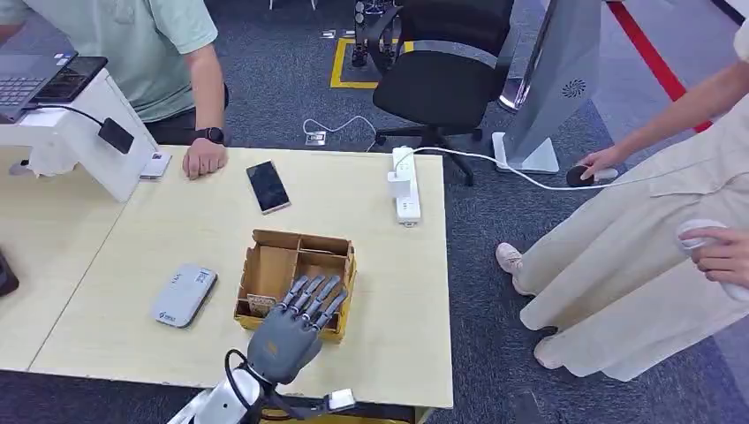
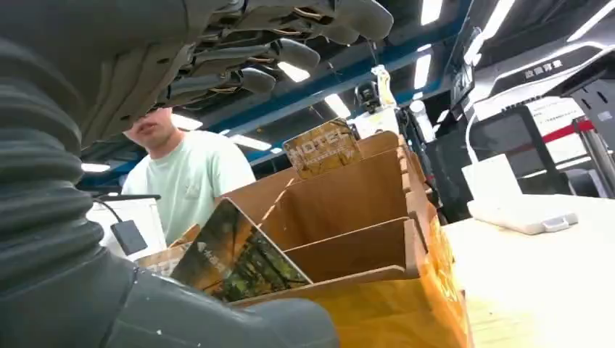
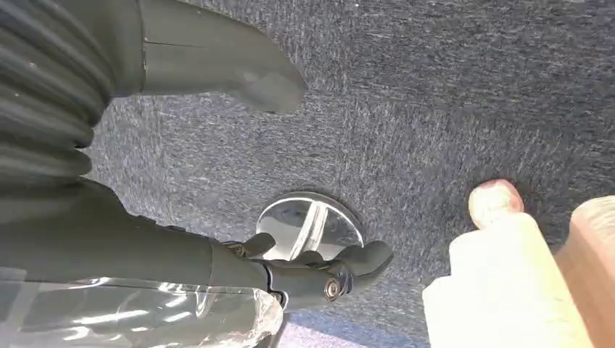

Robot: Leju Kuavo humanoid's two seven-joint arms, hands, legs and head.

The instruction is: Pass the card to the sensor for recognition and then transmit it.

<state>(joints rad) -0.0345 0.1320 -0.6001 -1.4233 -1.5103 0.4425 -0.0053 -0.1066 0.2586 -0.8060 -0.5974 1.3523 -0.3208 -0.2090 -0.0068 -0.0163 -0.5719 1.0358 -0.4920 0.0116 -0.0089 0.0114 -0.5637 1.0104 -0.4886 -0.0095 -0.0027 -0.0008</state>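
The left robot hand (image 1: 287, 331) hovers over the cardboard box (image 1: 265, 265), fingers spread, holding nothing.

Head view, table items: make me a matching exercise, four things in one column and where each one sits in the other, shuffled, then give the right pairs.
Things:
1. cardboard box
2. grey sensor
3. phone
4. white power strip

Places:
A. at the table's far right edge, cable running off
B. under the left hand, near the front edge
C. left of the box, lying flat
D. far side of the table, near a person's resting hand

Pairs: 1-B, 2-C, 3-D, 4-A
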